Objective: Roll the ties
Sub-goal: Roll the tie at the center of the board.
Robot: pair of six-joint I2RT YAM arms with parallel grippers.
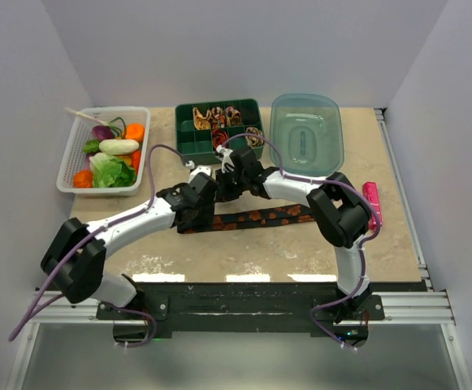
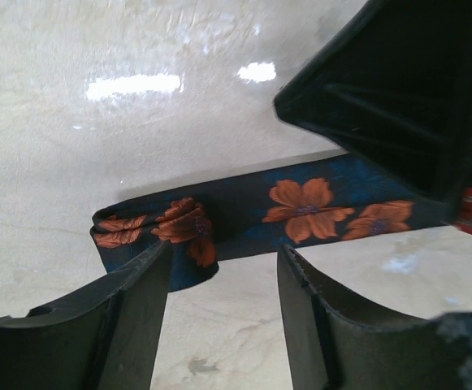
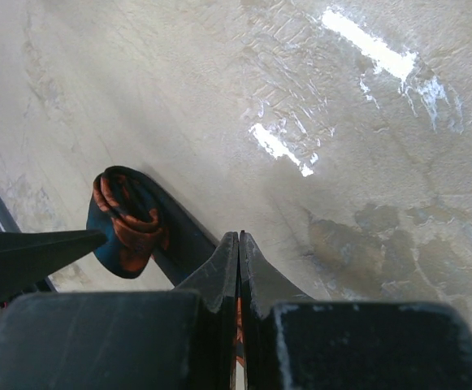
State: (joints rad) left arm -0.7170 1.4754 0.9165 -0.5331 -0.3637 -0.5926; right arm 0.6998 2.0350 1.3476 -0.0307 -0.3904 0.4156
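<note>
Left gripper (image 2: 223,258) closest to lens: spread wide, holding nothing, with the tie (image 2: 300,207) crossing the gap just ahead of the tips. Its started coil (image 2: 158,231) sits at the left finger's tip. The free length runs off right, flat on the desk (image 2: 138,122), under my right gripper (image 3: 238,240). That one is pressed together with an orange sliver showing in the seam, so I judge it hovers empty over the tie mid-strip. Long axis lies left-right across the desk, and the left arm is nearer the coil. Rolling should go rightward along the strip, I judge.
</note>
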